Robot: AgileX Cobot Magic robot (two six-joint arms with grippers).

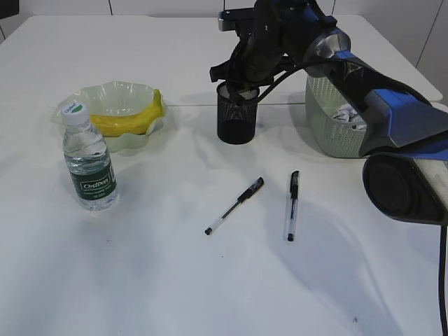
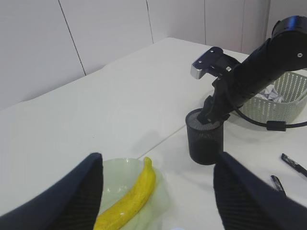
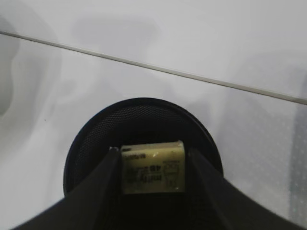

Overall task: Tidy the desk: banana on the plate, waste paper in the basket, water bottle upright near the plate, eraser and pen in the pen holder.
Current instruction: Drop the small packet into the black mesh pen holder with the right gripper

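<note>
My right gripper (image 3: 152,154) is shut on a pale yellow printed eraser (image 3: 152,168), held just above the mouth of the black mesh pen holder (image 3: 144,120). In the exterior view that gripper (image 1: 241,91) hangs over the pen holder (image 1: 236,115). Two black pens (image 1: 234,205) (image 1: 292,205) lie on the table in front of it. The banana (image 1: 126,120) rests on the pale green plate (image 1: 115,94). The water bottle (image 1: 87,161) stands upright beside the plate. Crumpled waste paper (image 1: 350,115) sits in the basket (image 1: 325,119). My left gripper (image 2: 158,160) is open off to the left, holding nothing.
The right arm (image 1: 364,84) reaches across the basket from the right edge. A seam (image 1: 189,105) runs across the white table behind the plate and the pen holder. In the left wrist view the basket (image 2: 292,96) stands behind the right arm (image 2: 254,72).
</note>
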